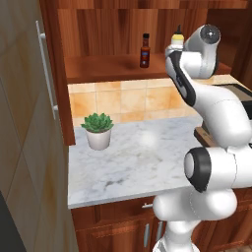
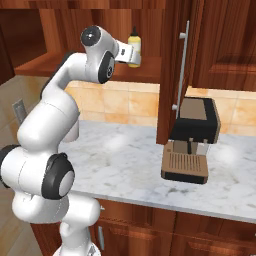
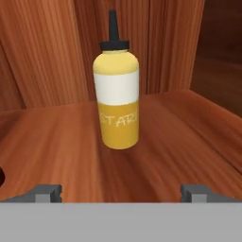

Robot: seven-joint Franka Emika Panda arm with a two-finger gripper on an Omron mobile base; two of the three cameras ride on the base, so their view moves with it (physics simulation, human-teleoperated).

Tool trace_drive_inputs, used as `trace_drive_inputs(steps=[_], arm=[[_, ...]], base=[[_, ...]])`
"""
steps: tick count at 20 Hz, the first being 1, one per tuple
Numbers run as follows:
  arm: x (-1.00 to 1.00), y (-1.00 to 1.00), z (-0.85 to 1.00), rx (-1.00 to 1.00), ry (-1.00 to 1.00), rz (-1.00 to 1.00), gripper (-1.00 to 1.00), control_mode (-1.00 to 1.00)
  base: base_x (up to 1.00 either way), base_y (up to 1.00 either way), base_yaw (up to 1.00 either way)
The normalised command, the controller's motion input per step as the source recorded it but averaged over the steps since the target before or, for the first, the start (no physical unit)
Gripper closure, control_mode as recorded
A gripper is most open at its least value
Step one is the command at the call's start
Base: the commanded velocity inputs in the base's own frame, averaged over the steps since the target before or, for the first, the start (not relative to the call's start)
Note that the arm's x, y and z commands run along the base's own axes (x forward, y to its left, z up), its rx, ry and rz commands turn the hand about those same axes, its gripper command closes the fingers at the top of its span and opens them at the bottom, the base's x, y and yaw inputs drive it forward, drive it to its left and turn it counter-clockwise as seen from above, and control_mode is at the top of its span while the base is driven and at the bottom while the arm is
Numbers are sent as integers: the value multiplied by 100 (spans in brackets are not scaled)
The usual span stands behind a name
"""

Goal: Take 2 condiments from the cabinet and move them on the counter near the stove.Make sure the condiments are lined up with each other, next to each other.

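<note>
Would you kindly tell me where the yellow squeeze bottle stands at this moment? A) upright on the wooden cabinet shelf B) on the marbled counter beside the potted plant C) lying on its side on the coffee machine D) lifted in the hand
A: the yellow squeeze bottle stands upright on the cabinet shelf, ahead of the open hand, untouched.

a rendered home kitchen: a white-grey marbled stone surface [image 1: 138,162] runs below reddish wood wall cabinets [image 1: 98,29] with an orange tile backsplash [image 1: 123,101]. a potted succulent [image 1: 98,129] and a coffee machine [image 2: 192,140] stand on it, and sauce bottles [image 1: 144,50] sit on the cabinet shelf.
</note>
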Motion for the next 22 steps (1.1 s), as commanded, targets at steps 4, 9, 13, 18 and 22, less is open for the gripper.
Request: trace_drive_inputs(steps=[4,9,13,18,22], arm=[[37,-9,0,0,-7,0,-100,-100],[24,0,0,0,-4,0,-100,-100],[12,0,4,0,1,0,-100,-100],[22,0,1,0,3,0,-100,-100],[31,0,0,0,1,0,-100,-100]], base=[[0,0,0],[0,0,0],[0,0,0],[0,0,0],[0,0,0]])
